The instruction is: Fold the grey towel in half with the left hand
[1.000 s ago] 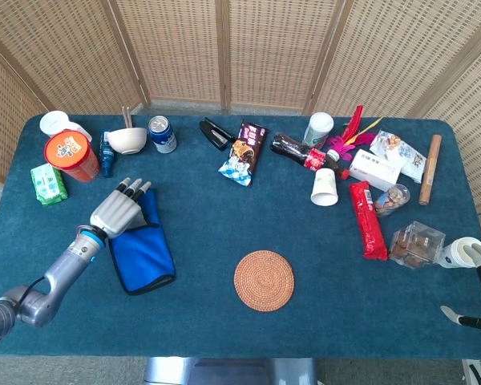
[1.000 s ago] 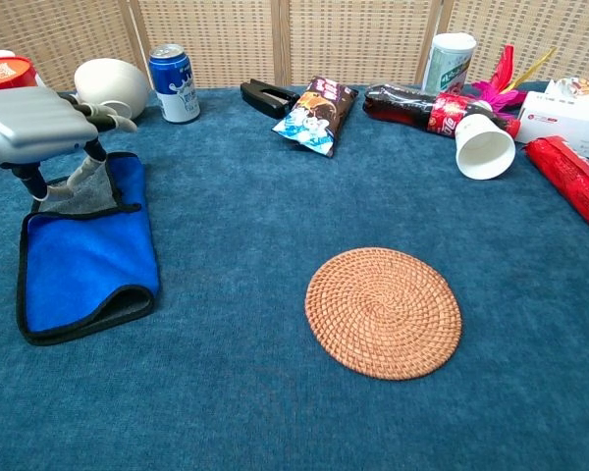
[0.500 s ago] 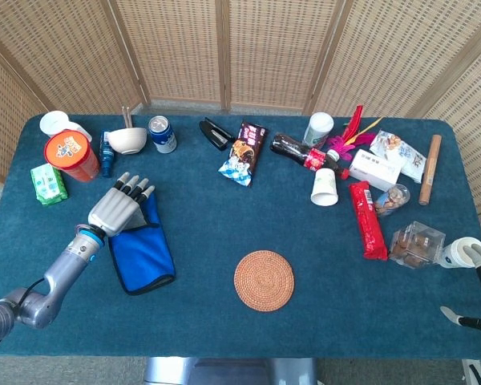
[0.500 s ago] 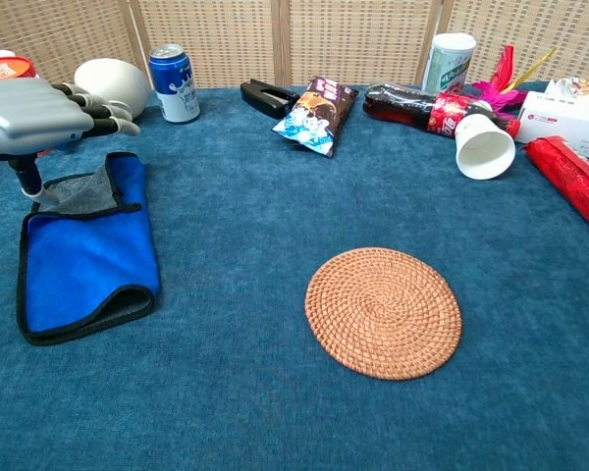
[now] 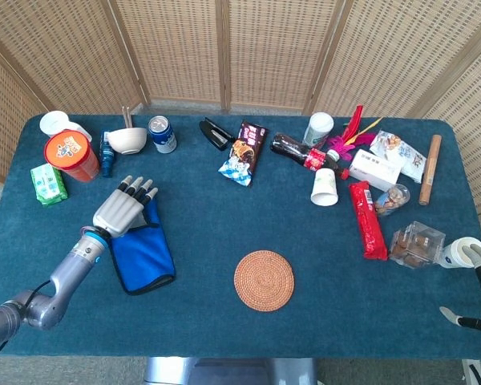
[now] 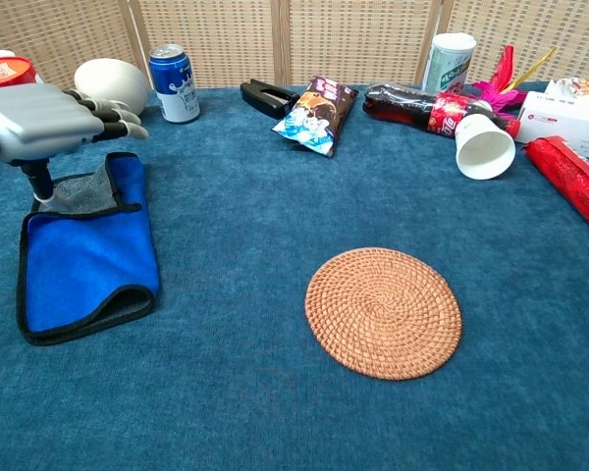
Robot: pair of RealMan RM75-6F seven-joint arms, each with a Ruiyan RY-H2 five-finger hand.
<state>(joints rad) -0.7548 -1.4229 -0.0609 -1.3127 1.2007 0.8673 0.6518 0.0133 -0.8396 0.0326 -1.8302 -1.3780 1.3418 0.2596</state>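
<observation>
— What sits nearest us?

— The round woven mat [image 6: 384,312], low and just right of centre in the chest view. Left of it, at the lower left, lies the towel [image 6: 86,252]. It is folded over, blue side up, with a black edge, and a grey corner shows at its far end.

— And the left hand [image 6: 49,116]?

— It hovers above that far grey corner, palm down, fingers [image 6: 113,111] stretched out and apart, holding nothing. Its thumb points down toward the cloth; I cannot tell whether it touches.

— The right hand [image 5: 469,255]?

— Only a bit of it shows at the lower right edge of the head view, off the table [image 5: 208,208]. It is open.

— Further back?

— Upper left in the chest view, a white bowl [image 6: 111,84] and a blue can [image 6: 173,70], with an orange tub [image 5: 70,155] and a green packet [image 5: 48,184] beyond the hand in the head view. At the top middle there is a black stapler [image 6: 270,97] and a snack bag [image 6: 316,115]. Upper right, a bottle [image 6: 427,106] lies on its side, a paper cup [image 6: 485,145] is tipped over beside it, and a long red packet [image 6: 574,180] runs along the right edge.
</observation>
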